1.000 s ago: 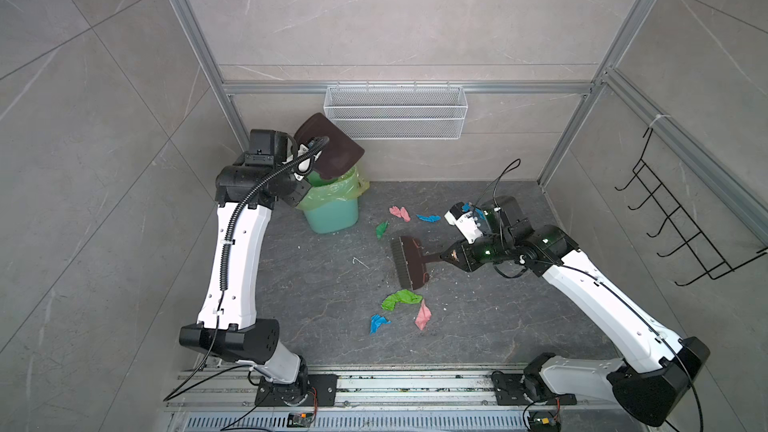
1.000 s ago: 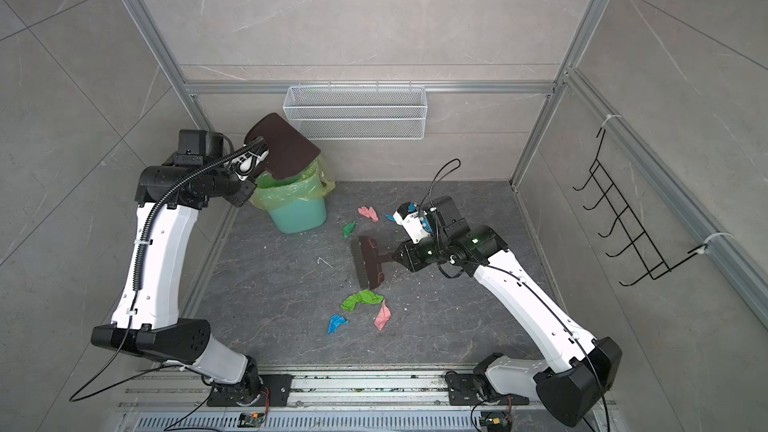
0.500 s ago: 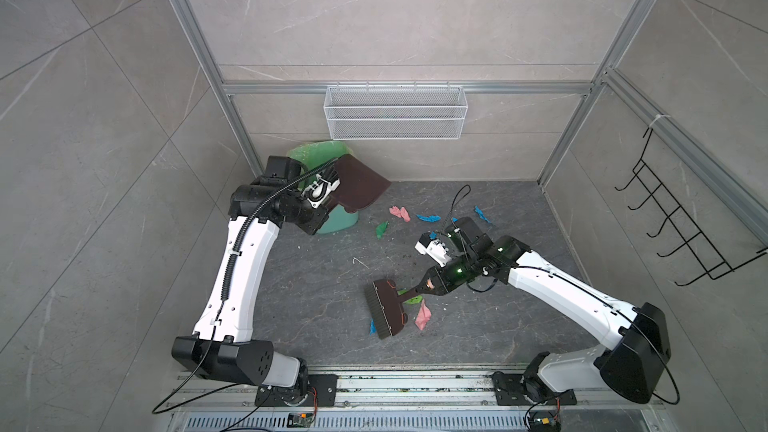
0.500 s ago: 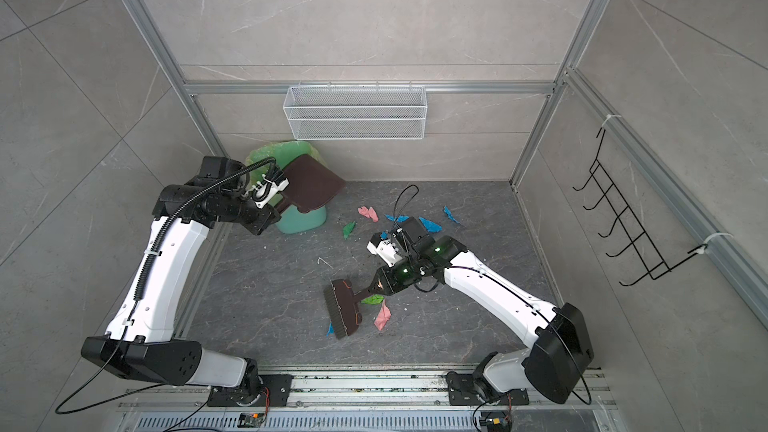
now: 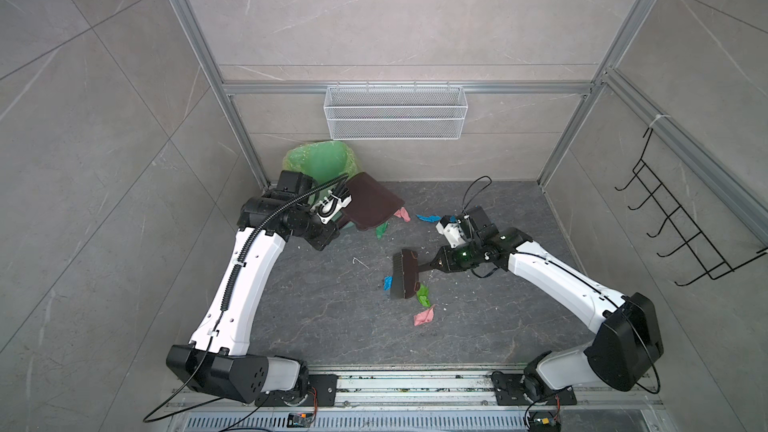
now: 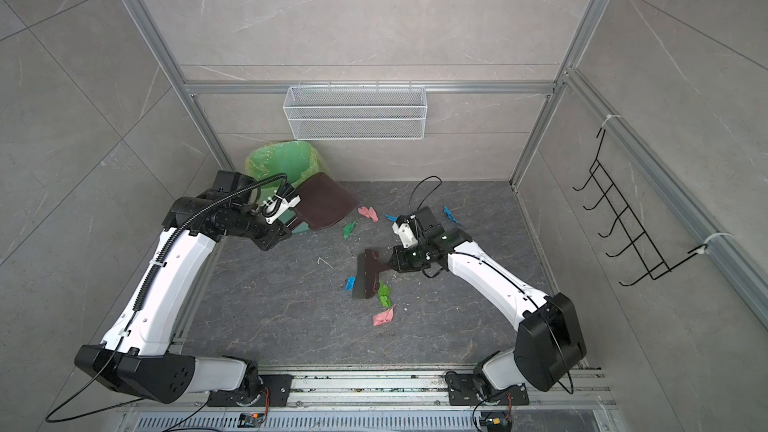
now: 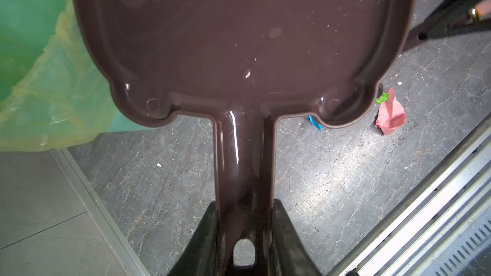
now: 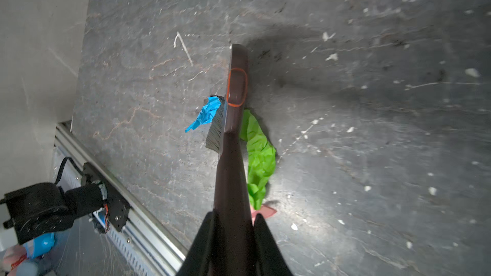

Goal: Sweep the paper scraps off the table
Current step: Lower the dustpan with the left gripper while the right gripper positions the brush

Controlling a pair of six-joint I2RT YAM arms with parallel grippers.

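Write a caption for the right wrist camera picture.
Right gripper clamps a brown brush over the dark table, blue scrap at its bristles, green scrap behind.

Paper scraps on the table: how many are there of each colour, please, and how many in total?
Pink paper scraps: 2
Blue paper scraps: 3
Green paper scraps: 2
Total: 7 in view

Perhaps seven scraps (image 6: 383,317), one brush (image 6: 368,274), one dustpan (image 6: 324,205).
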